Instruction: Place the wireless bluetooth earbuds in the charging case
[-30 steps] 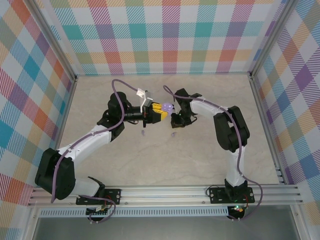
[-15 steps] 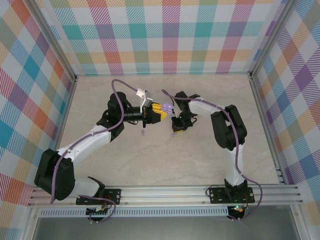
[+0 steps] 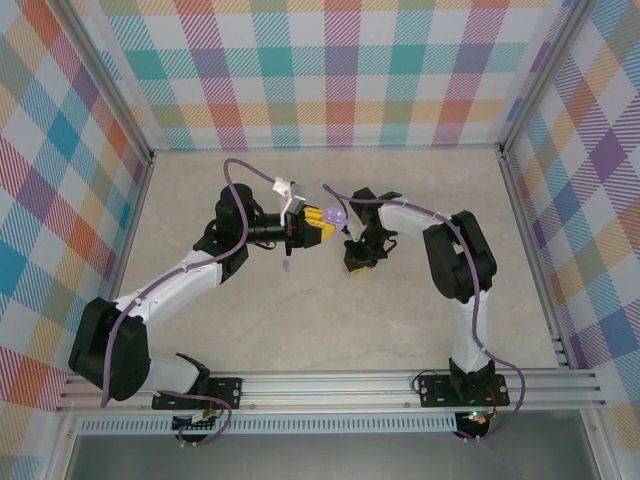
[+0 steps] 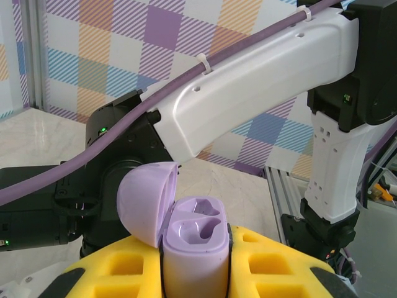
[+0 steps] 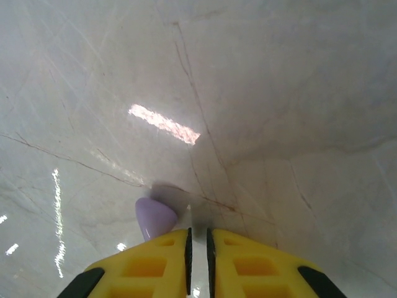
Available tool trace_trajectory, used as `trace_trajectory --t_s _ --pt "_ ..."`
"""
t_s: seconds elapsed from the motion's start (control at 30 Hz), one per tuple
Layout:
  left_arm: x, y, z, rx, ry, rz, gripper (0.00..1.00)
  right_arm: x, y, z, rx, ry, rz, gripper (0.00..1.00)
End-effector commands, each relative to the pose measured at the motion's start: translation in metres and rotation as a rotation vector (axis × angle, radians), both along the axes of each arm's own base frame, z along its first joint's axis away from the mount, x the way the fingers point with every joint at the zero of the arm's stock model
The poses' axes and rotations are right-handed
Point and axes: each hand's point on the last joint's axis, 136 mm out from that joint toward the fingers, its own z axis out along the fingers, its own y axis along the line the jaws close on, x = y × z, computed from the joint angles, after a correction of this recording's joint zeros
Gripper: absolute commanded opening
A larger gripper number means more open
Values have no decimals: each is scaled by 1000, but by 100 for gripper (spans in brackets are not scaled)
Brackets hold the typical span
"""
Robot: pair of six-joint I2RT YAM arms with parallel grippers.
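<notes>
lilac case sitting clamped in left gripper, lid open; right gripper sitting near-closed, lower centre, earbud half hiding behind its finger

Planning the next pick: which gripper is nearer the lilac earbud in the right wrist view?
Right. The right gripper is at the table, the lilac earbud just beside its tips. The left gripper is off to the side, holding the open charging case.

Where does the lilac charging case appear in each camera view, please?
Top external: centre, the charging case between the left gripper's yellow fingers, lid open.
Left wrist: bottom centre, the charging case clamped upright, lid swung left.
Right wrist: faces the marble table, a lilac earbud beside the right gripper.
Shared landmark: the marble table.
</notes>
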Motion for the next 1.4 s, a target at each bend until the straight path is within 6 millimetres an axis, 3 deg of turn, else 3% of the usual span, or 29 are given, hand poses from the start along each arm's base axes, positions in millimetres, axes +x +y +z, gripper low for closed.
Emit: trace_trajectory --t_s 0.0,0.17,0.27,0.4,0.53,1.37 --pt "-2 5 20 -20 -67 5 7 -6 -7 15 -34 -22 2 19" --pt "-3 6 21 -19 -70 4 7 0 0 31 14 -53 -21 20" --pt "-3 6 20 -15 -67 6 7 0 11 39 72 -49 -28 25" --pt "-4 5 20 -15 -66 4 7 2 18 35 60 -36 -44 37" --pt "-3 5 19 -12 -64 6 7 4 18 28 -4 -39 -69 41" --pt "-1 3 17 -3 -55 -3 7 9 22 5 -203 -67 -130 38"
